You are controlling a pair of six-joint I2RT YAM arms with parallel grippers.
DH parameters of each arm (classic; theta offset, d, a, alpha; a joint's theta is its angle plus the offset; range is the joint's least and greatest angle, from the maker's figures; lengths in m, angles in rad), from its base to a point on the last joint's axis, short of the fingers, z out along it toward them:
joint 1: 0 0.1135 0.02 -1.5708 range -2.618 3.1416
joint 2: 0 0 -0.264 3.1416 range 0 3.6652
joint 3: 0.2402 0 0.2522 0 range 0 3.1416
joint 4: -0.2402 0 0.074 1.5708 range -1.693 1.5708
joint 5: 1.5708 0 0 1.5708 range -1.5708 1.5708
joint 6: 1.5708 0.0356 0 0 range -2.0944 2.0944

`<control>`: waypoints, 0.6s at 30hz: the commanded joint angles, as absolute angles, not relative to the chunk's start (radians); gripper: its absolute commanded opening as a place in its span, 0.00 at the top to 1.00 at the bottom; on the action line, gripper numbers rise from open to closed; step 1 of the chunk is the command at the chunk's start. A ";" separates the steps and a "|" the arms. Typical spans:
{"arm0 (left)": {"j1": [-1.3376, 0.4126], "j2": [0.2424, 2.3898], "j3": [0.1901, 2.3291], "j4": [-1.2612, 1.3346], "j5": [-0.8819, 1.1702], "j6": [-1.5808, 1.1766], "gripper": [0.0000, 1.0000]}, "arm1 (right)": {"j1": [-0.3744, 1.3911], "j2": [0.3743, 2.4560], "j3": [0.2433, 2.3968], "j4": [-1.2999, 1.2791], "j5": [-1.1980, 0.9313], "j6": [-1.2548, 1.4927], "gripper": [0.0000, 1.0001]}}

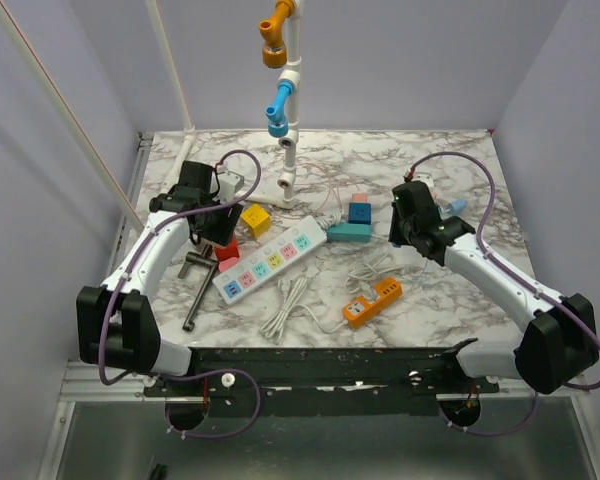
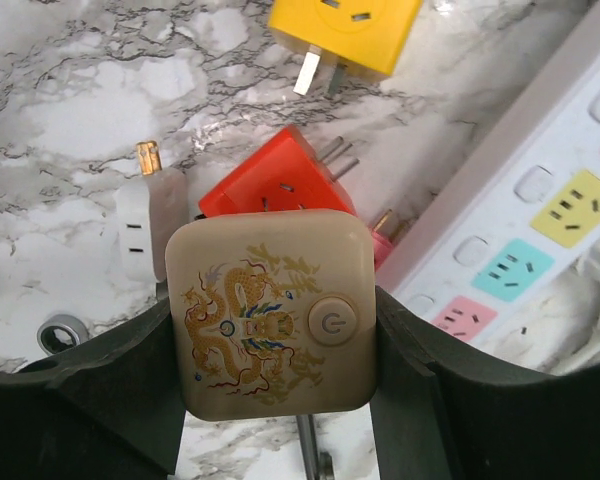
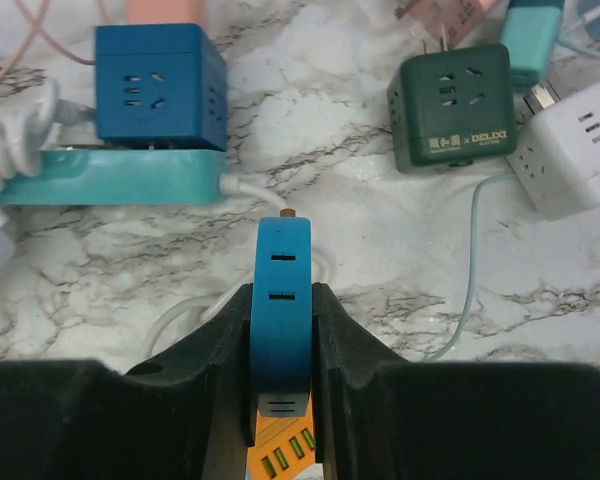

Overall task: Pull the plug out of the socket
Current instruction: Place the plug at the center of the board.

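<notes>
In the left wrist view my left gripper (image 2: 272,330) is shut on a beige square plug (image 2: 270,300) printed with a golden dragon and a power button. It hangs just left of the socket (image 2: 540,200), a long white power strip with pastel outlets, and is apart from it. Seen from above, the socket (image 1: 270,262) lies diagonally mid-table with nothing plugged into its outlets, and the left gripper (image 1: 222,228) is at its far left end. My right gripper (image 3: 280,300) is shut on a flat blue plug (image 3: 281,270), held edge-up over the marble on the right (image 1: 417,228).
A red cube adapter (image 2: 280,185), a yellow one (image 2: 345,35) and a white adapter (image 2: 145,220) lie under the left gripper. A teal strip (image 3: 110,178) with a blue cube (image 3: 160,85), a dark green cube (image 3: 450,110) and a white cube (image 3: 580,150) lie near the right. An orange USB strip (image 1: 372,302) and a dark T-shaped tool (image 1: 198,285) lie near the front.
</notes>
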State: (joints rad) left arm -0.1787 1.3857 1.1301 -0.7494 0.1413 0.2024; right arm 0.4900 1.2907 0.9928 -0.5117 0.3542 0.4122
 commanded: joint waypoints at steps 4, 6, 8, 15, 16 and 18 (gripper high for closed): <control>-0.138 1.452 1.114 -0.647 0.115 0.221 0.75 | 0.418 1.374 0.929 -0.372 0.395 0.480 0.99; -0.137 1.457 1.104 -0.632 0.112 0.225 0.58 | 0.401 1.405 0.919 -0.336 0.386 0.492 0.99; -0.137 1.461 1.096 -0.625 0.111 0.230 0.41 | 0.384 1.444 0.914 -0.309 0.384 0.506 0.99; -0.135 1.410 1.089 -0.646 0.160 0.259 0.02 | 0.363 1.528 0.916 -0.287 0.447 0.540 0.98; -0.136 1.397 1.093 -0.661 0.169 0.271 0.02 | 0.358 1.538 0.919 -0.287 0.459 0.545 0.93; -0.135 1.357 1.111 -0.697 0.191 0.293 0.01 | 0.351 1.562 0.923 -0.293 0.473 0.554 0.83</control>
